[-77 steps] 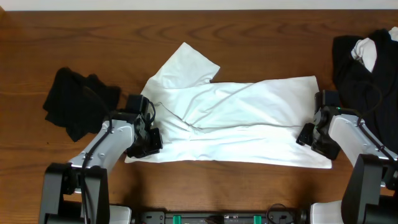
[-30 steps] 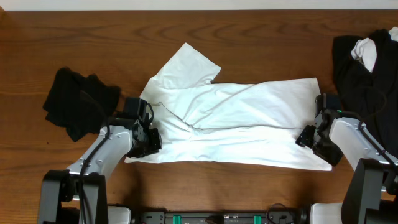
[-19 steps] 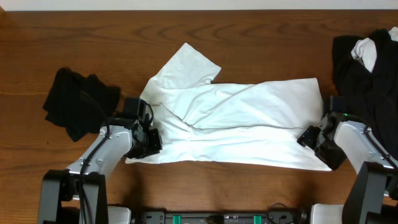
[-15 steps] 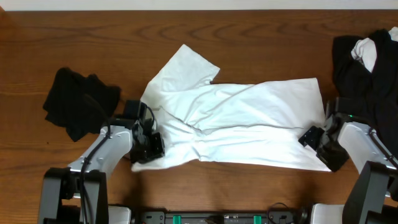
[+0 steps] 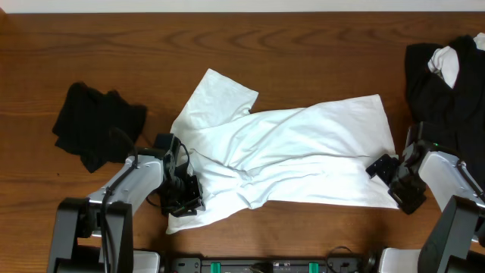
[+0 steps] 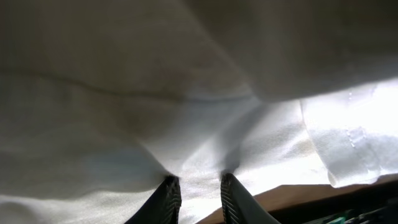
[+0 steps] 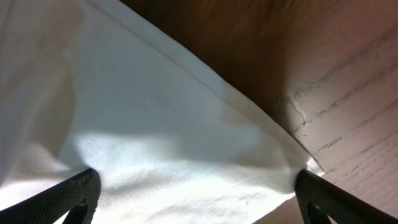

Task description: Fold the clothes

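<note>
White T-shirt (image 5: pixel 288 155) found spread mid-surface, long axis left to right, one sleeve angled toward far left. Left hand (image 5: pixel 186 202) seen clenched on the near-left hem; confirmed in wrist view, dark fingers (image 6: pixel 166 198) pinching a fold of white cloth.

Against a second ago: that corner dragged nearward and slightly right, near-left edge now bunched instead of flat, sleeve pulled along leftward. Right hand (image 5: pixel 394 183) found released, jaws spread wide, still over the right hem, hem left lying flat on the wooden surface (image 5: pixel 303 45).

Black garment (image 5: pixel 95 125) logged at far left, black-and-white pile (image 5: pixel 447 76) at far right, neither touched.

Judged: fold being led from the left side alone. With the right edge unanchored, worth watching for the whole shirt sliding rather than folding over.
</note>
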